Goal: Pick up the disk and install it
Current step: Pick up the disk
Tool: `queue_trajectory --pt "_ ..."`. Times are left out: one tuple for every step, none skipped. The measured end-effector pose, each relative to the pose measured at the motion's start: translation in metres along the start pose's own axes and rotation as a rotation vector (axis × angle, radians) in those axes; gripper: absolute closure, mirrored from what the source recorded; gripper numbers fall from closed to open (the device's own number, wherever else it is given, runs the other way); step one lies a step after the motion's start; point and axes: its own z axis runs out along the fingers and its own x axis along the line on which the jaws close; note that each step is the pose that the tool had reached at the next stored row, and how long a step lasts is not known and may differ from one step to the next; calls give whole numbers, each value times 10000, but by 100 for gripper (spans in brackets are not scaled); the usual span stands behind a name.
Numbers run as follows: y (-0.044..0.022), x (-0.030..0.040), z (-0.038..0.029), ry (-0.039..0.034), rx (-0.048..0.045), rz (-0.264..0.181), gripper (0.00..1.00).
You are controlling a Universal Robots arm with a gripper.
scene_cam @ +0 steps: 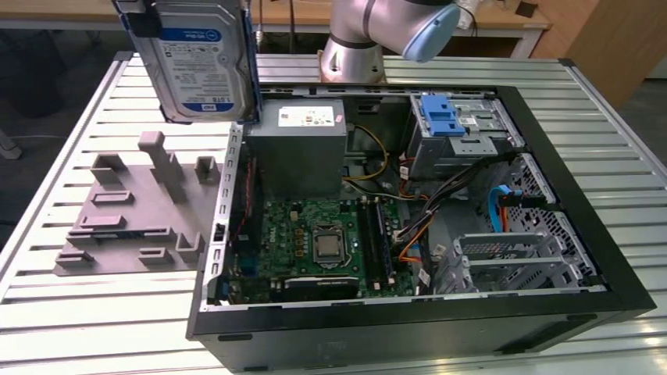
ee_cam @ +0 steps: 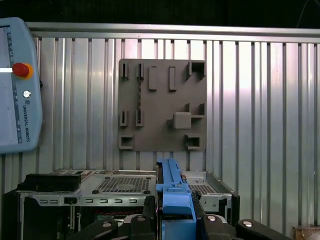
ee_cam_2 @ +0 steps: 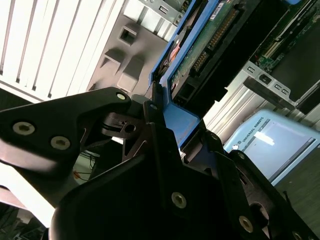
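The disk (scene_cam: 198, 58), a silver hard drive with a blue-and-white label in a blue carrier, hangs upright in the air at the exterior view's upper left. It sits above the grey fixture plate (scene_cam: 125, 211), just outside the open computer case (scene_cam: 583, 234). In the second wrist view my gripper (ee_cam_2: 177, 125) is shut on the carrier's blue end tab, with the disk (ee_cam_2: 210, 40) showing its green circuit-board side. In the first wrist view the carrier (ee_cam: 172, 185) stands edge-on between the black fingers (ee_cam: 150, 207) of my gripper (ee_cam: 175, 212).
Inside the case are a blue-latched metal drive cage (scene_cam: 454, 125), a grey power supply (scene_cam: 302, 148), the motherboard (scene_cam: 323, 238) and loose cables. The arm's base (scene_cam: 360, 47) stands behind the case. A light-blue pendant (ee_cam: 15, 85) lies on the slatted table (scene_cam: 62, 328).
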Motion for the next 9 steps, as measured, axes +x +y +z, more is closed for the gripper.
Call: queue_trajectory --pt "-16 1 0 0 0 0 64" --pt "-31 1 0 0 0 0 64" --pt "-45 1 0 0 0 1 64" --pt "-61 2 0 -1 0 1 64" --pt "-77 3 0 -1 0 0 64" --pt "-93 4 -1 0 0 0 64" --pt "-106 5 0 -1 0 0 64" --pt "-119 5 -1 -1 0 0 64" --pt "-134 6 0 -1 1 0 64"
